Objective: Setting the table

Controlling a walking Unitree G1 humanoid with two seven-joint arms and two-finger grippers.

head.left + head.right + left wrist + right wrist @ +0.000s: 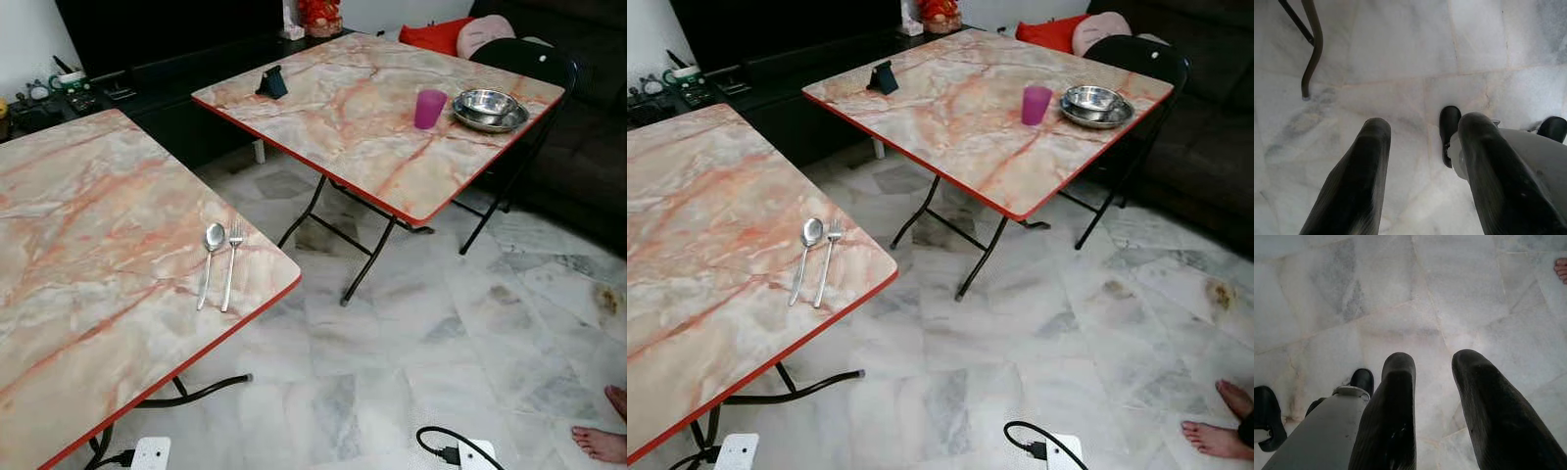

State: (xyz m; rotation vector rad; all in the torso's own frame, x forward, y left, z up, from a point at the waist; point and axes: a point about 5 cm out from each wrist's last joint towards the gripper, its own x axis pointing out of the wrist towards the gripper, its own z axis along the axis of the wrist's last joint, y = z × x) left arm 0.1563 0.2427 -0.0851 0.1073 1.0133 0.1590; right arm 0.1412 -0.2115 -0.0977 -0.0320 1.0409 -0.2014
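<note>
Both head eyes look forward and down from beside the near marble table [108, 294], sharing it and the marble floor [1019, 343] beyond. Each wrist camera faces down, well above that floor.

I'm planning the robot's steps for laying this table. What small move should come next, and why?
Probably step toward the far table: the pink cup and steel bowl sit there, while the spoon and fork lie on the near table. Left gripper and right gripper hang open over the floor, holding nothing.
</note>
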